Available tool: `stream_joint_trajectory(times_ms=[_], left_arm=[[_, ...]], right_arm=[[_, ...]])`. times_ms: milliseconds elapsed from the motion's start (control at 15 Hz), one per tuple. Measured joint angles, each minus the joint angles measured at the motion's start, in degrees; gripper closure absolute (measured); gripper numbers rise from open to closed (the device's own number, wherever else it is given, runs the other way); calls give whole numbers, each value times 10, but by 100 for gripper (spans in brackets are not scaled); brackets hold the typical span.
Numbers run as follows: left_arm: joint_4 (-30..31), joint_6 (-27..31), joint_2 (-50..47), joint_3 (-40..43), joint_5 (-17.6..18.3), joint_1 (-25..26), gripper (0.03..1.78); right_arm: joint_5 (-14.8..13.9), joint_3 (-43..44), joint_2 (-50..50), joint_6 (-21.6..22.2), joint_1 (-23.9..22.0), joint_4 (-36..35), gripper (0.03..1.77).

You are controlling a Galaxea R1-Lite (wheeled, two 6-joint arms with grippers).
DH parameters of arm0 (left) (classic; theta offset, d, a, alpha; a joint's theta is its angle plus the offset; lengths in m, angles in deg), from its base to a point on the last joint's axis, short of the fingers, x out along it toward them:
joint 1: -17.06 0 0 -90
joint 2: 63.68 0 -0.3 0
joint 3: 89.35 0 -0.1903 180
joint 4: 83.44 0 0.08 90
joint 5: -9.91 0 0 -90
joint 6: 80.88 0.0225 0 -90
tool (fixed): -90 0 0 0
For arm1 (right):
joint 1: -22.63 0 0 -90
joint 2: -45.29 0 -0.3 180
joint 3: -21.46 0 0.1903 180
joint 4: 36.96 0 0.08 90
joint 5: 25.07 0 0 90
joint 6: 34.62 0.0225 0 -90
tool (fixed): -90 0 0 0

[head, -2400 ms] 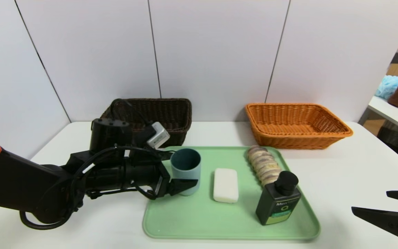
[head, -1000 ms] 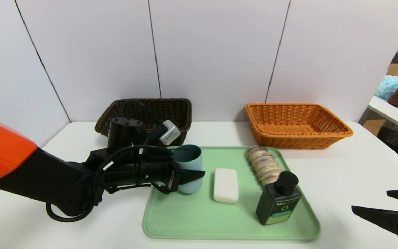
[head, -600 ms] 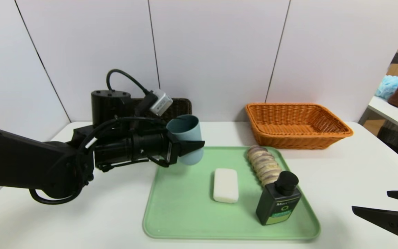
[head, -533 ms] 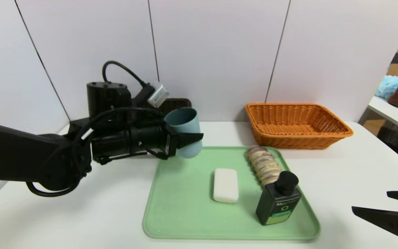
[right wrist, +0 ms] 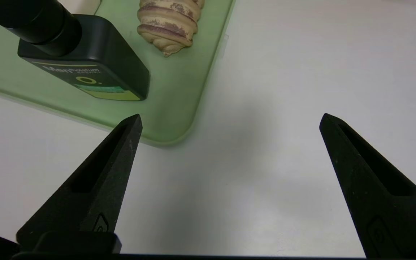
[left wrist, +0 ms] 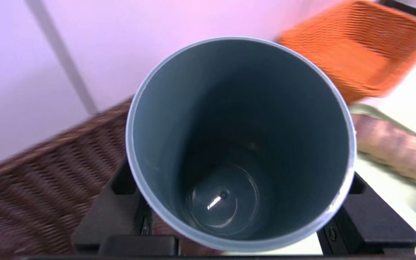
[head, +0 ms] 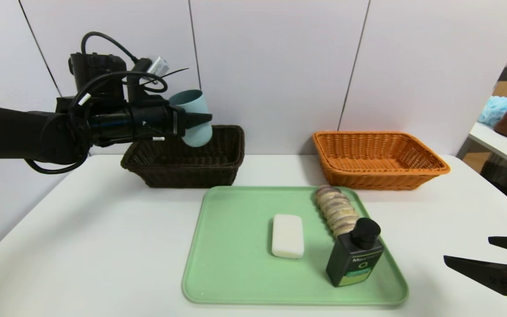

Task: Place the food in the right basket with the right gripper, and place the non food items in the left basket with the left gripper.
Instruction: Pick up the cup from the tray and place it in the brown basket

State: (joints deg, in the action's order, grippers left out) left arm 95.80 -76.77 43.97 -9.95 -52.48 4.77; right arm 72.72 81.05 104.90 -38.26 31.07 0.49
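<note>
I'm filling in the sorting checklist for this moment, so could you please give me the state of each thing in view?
left gripper: shut on the cup, raised over the left basket.
cup: held, tilted, empty.
left basket: empty as far as visible.
right basket: empty.
soap bar: lying flat on the tray.
food: lying on the tray.
pump bottle: upright on the tray.
tray: on the table.
right gripper: open, parked beside the tray.

- The head view looks forward and down from above the near edge of the white table (head: 104, 246), taking in both baskets against the far wall.
- The left wrist view looks close into the cup (left wrist: 240, 144), sharing the dark brown basket (left wrist: 31, 195) and orange basket (left wrist: 356, 54).
- The right wrist view looks down at the green tray (right wrist: 179, 108)'s near right corner, also seen from the head.
</note>
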Motion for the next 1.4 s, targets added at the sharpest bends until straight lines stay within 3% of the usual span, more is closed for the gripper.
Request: stream_joint_trajectory(times_ms=[333, 733, 1000, 1400], left_arm=[[-69, 20, 89, -96, 0, 48, 67], [-125, 20, 164, -170, -2, 55, 67], [-123, 21, 191, -177, -2, 55, 67], [-122, 18, 206, -182, -2, 57, 38]], right_arm=[[0, -2, 1, 0, 0, -1, 10], [-2, -6, 0, 2, 0, -1, 10], [0, -7, 1, 1, 0, -3, 10], [-1, -7, 1, 2, -1, -4, 10]])
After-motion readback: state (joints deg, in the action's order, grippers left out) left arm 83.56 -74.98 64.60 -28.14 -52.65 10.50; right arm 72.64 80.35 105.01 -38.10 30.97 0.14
